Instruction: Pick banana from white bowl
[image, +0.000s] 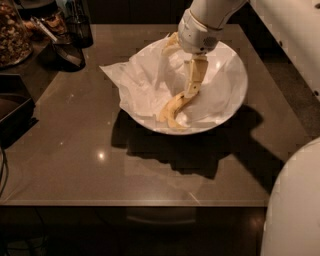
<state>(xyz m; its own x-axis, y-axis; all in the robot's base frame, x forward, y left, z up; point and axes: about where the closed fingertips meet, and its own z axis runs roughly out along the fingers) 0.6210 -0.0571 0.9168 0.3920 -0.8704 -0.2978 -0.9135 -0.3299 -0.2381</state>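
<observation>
Banana (172, 110) lies in bowl (231, 95) on crumpled paper (135, 85), front-left of centre. End effector (193, 82) reaches down to banana's upper end; spread, not pinching. Likely light, soft, easily bruised, skin slightly slick: grip gently mid-body, across curve.

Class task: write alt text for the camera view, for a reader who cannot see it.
A robot's gripper reaches down into a white bowl lined with crumpled paper, its tip at a small yellow banana lying in the bowl. The bowl sits on a glossy brown table.
</observation>
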